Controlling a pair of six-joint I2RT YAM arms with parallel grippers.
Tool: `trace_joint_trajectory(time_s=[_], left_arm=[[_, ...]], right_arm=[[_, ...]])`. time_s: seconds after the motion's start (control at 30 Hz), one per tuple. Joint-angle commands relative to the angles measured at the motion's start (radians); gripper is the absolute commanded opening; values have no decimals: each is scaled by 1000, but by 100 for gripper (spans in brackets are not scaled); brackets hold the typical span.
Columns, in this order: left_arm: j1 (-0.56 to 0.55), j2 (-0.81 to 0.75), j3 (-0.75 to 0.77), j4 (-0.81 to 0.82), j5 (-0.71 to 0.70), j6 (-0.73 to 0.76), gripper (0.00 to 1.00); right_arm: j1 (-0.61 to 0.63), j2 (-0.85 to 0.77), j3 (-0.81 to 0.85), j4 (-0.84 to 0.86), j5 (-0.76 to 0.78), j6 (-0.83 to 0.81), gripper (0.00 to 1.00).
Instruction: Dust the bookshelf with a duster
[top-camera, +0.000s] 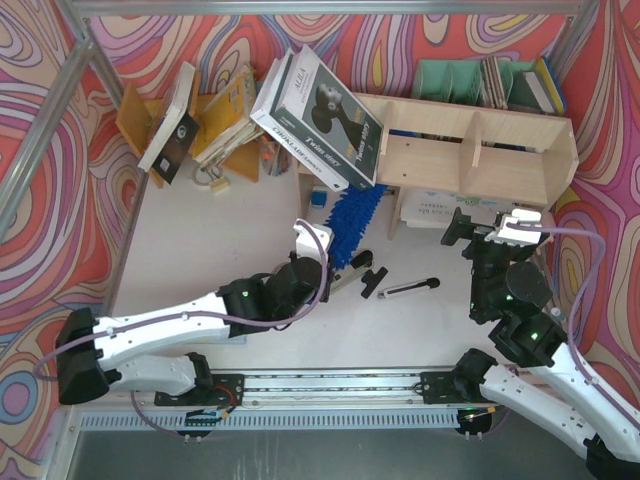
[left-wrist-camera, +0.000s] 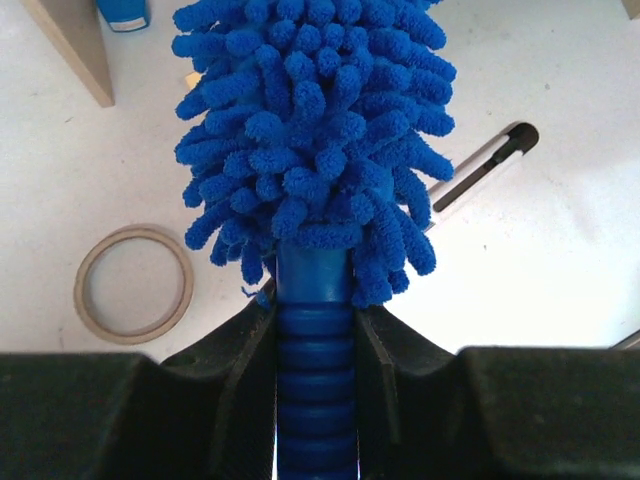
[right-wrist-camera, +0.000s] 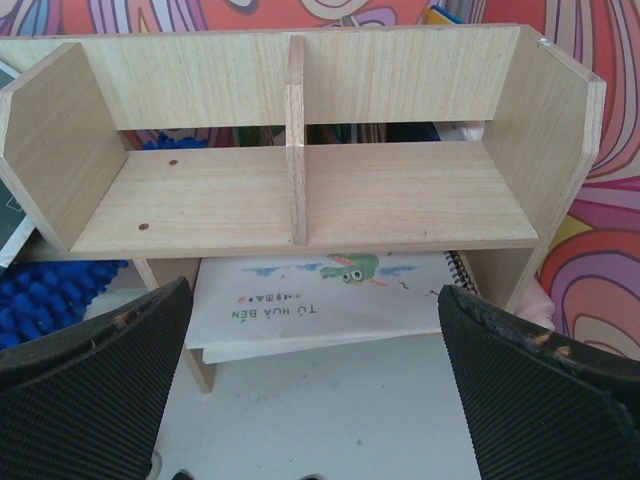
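Your left gripper (left-wrist-camera: 315, 335) is clamped tight on the ribbed blue plastic handle of the duster (left-wrist-camera: 310, 130). Its fluffy chenille head of bright-blue nubs reaches forward over the white table (left-wrist-camera: 560, 260), toward the left end of the bookshelf (right-wrist-camera: 400, 190). A flat tan tape ring (left-wrist-camera: 133, 283) lies to the duster's left, and a thin silver rod (left-wrist-camera: 478, 172) with a black end lies to its right. Your right gripper (right-wrist-camera: 315, 375) stands wide open and holds nothing. Its ribbed black pads face the pale plywood shelf, which has one upright divider. A spiral notebook (right-wrist-camera: 320, 295) lies beneath the shelf. A large black-and-white book (top-camera: 320, 115) leans over its left end.
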Motion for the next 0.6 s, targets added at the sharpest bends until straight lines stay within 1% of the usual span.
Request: trace_joint_trajectory(time_s=[0.0, 0.2, 0.43, 0.57], left_arm=[[-6, -117, -52, 63, -98, 28, 0], [22, -231, -129, 6, -140, 1, 0], [64, -365, -198, -88, -230, -29, 0], [91, -415, -219, -112, -220, -29, 0]], right_arm=[[-4, -3, 2, 40, 5, -35, 99], [-5, -1, -12, 66, 3, -52, 99], [-6, 38, -15, 86, -10, -70, 99], [-6, 60, -12, 85, -10, -72, 99]])
